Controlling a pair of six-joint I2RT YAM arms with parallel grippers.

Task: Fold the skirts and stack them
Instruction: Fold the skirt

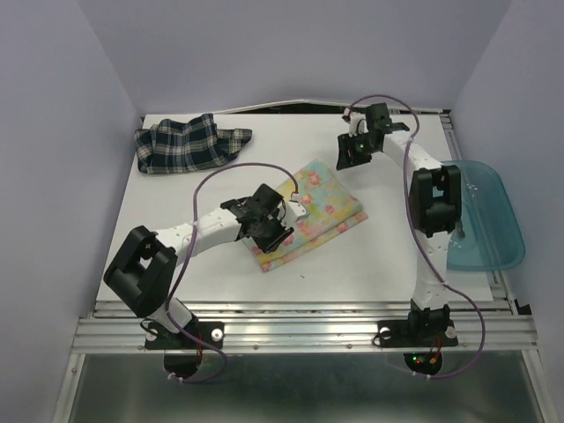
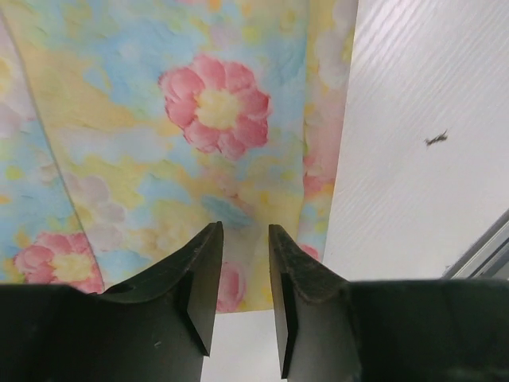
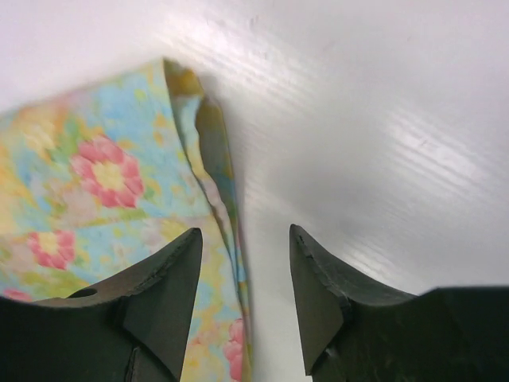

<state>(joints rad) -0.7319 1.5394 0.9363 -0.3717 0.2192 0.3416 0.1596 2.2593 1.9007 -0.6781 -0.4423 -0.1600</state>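
The folded floral skirt (image 1: 324,204) lies mid-surface (image 1: 370,264), and the plaid skirt (image 1: 189,144) sits crumpled in the far left corner. The left claw (image 2: 244,231) hovers over the floral skirt's near left end, jaws slightly apart, holding nothing. The right claw (image 3: 245,232) hangs above its far edge, jaws apart and empty

Folded floral skirt (image 1: 323,204) centre, plaid skirt (image 1: 187,145) crumpled far-left, bin (image 1: 490,216) right

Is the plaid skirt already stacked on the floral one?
No, the plaid skirt lies bunched at the far left corner, apart from the floral skirt.
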